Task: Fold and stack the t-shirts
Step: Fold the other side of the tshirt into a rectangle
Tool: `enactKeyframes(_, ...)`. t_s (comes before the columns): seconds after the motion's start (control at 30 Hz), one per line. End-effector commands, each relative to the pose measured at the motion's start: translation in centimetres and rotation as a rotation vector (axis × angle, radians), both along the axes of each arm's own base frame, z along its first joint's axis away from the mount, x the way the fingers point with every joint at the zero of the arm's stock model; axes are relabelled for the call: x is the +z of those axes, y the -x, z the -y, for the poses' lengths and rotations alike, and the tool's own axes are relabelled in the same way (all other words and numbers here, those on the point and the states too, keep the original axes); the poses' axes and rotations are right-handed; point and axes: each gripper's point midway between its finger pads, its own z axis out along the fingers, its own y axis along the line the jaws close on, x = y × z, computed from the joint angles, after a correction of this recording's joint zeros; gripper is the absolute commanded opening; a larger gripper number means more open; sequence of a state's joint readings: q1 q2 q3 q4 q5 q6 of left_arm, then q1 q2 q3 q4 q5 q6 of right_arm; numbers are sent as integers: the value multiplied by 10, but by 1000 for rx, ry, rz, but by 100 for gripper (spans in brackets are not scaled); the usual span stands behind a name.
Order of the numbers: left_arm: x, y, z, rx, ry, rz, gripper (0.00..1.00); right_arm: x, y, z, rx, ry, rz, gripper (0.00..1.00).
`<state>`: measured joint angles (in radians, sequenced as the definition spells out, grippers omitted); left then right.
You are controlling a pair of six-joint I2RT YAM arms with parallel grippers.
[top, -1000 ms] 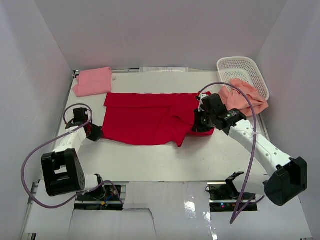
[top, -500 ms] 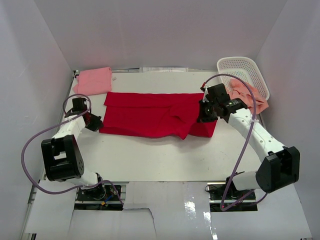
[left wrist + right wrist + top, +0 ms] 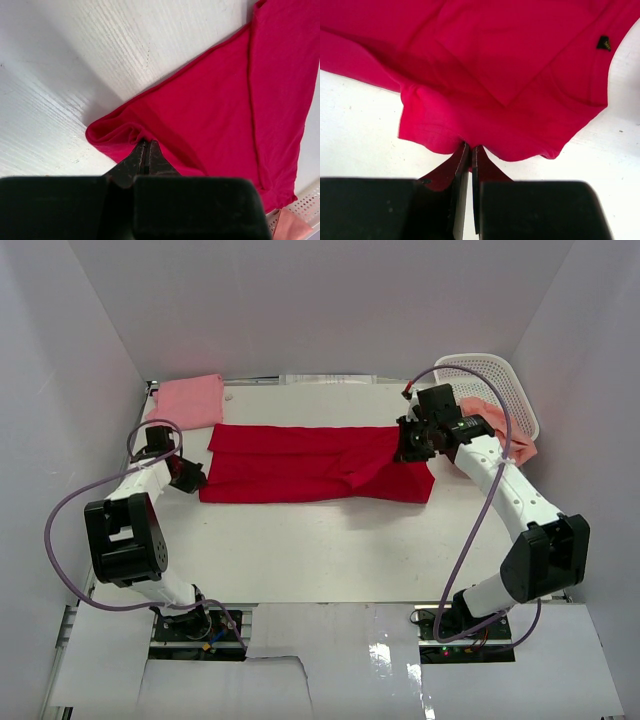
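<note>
The bright red t-shirt lies stretched as a long band across the middle of the table. My left gripper is shut on its left edge; in the left wrist view the closed fingertips pinch a bunched fold of the red t-shirt. My right gripper is shut on the shirt's right end; in the right wrist view the jaws grip the hem of the red t-shirt. A folded light pink t-shirt rests at the back left. The salmon-peach t-shirt hangs from the basket, partly hidden by my right arm.
A white lattice basket stands tilted at the back right corner. White walls close in the table on the left, back and right. Purple cables loop from both arms. The arm bases sit at the near edge.
Both grippers have carried the red t-shirt's near edge away toward the back, folding it into a narrower band. The right arm swung up toward the basket; the left gripper moved slightly back.
</note>
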<state>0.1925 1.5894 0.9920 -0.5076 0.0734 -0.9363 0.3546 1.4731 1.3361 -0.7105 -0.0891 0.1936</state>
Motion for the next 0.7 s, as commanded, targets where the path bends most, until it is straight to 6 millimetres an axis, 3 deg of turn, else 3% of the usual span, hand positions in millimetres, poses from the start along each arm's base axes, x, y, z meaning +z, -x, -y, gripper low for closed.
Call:
enactKeyframes(0.0, 23, -21, 1, -11, -1, 73, 0, 16, -10, -2, 23, 1, 37, 8)
enactKeyframes(0.4, 44, -52, 2, -50, -32, 121, 0, 10, -32, -6, 13, 19, 21, 8)
enactKeyframes(0.67, 46, -63, 0, -52, -34, 122, 0, 5, -47, 1, -12, 25, 6, 8)
